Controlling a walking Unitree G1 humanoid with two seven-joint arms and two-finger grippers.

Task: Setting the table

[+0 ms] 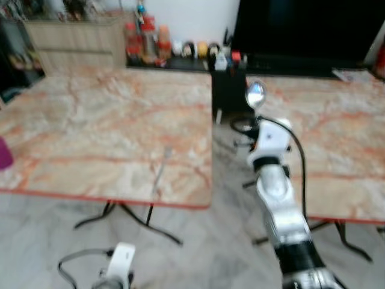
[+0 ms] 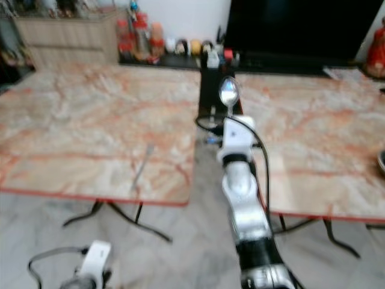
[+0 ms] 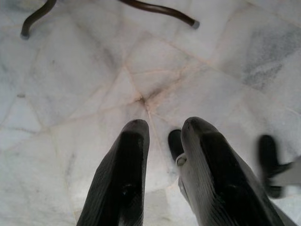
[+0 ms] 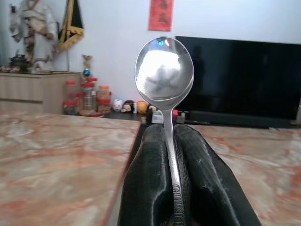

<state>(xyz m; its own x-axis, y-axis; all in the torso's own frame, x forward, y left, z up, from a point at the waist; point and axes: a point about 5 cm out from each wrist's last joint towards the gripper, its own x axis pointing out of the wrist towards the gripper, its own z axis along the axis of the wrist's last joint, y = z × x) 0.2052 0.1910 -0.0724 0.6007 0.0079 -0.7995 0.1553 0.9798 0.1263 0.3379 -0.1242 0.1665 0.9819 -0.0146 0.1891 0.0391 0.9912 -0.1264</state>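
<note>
Right wrist view: right end effector [image 4: 171, 141] clamps spoon [image 4: 164, 75] upright.

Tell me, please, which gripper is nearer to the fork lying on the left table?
Left, probably. The left gripper hangs low over the floor, below the table edge near the fork. The right gripper, shut on the spoon, is raised over the gap between the tables.

My head cameras look forward and down, both sharing the right gripper [image 2: 227, 103]. My right wrist camera looks along it, very close; the left faces the floor [image 3: 70, 94].
</note>
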